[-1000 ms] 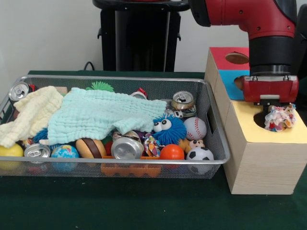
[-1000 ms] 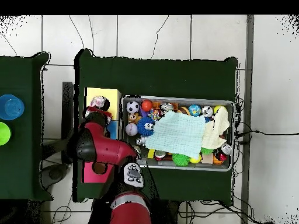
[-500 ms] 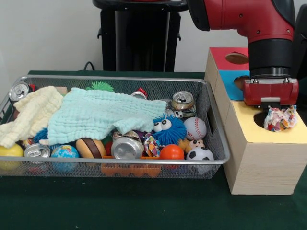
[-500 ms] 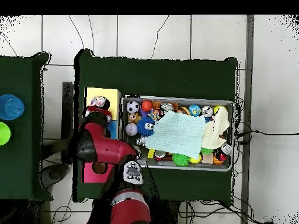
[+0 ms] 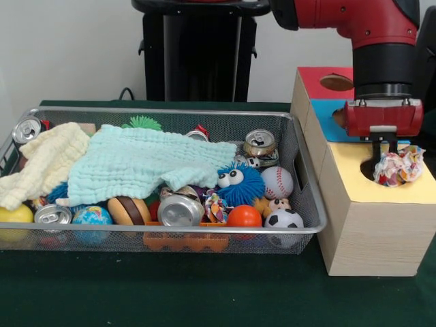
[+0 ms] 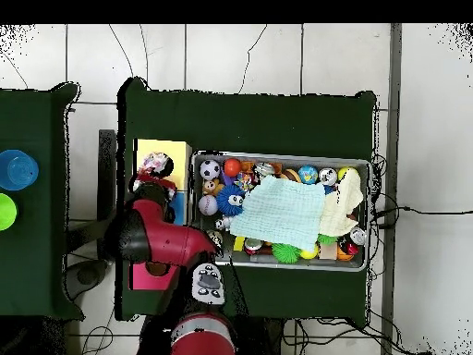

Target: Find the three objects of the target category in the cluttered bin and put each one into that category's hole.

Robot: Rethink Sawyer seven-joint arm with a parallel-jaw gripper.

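1. The hand (image 5: 390,151) hangs over the yellow-surround hole (image 5: 371,170) of the pale wooden box (image 5: 371,231), at the right of the front view.
2. Its fingers are closed on a confetti-patterned wad (image 5: 397,167), which sits right at the hole's mouth, its lower part level with the yellow top.
3. How wide the fingers stand is hard to judge, since the wad hides most of them; only their dark upper parts show below the red wrist block, with a gap between them.
4. In the overhead view the hand (image 6: 153,172) and wad (image 6: 155,165) lie over the yellow patch, just beside the bin (image 6: 282,155).
5. The bin (image 5: 170,111) rests on the green bench (image 5: 204,293), to the left of the box and close against it.
6. Inside it, a knotted multicolour rope (image 5: 215,206) lies near the front rim, between a silver can (image 5: 179,209) and an orange ball (image 5: 244,216), below the fuzzy blue ball (image 5: 240,182).
7. A mint cloth (image 5: 146,162) and a cream cloth (image 5: 42,163) cover much of the bin's left and middle.
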